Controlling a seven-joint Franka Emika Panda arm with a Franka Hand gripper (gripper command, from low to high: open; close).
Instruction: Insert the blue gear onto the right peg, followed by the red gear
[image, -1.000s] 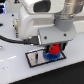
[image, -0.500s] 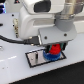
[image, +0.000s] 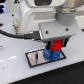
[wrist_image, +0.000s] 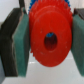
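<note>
My gripper (image: 56, 46) is shut on the red gear (image: 56, 47), holding it by the rim over the right end of the dark-rimmed plate (image: 35, 61). In the wrist view the red gear (wrist_image: 49, 37) fills the middle, its centre hole facing the camera, clamped between the two pads (wrist_image: 21, 42). The blue gear (image: 49, 55) lies flat on the plate just below the red one. Only a strip of the blue gear's teeth (wrist_image: 33, 4) shows behind the red gear in the wrist view. The right peg is hidden by the gears.
The dark-rimmed plate lies on a white table (image: 15, 70). A black cable (image: 12, 35) runs in from the exterior view's left to the arm's grey wrist block (image: 50, 27). Blue structure stands at the back left.
</note>
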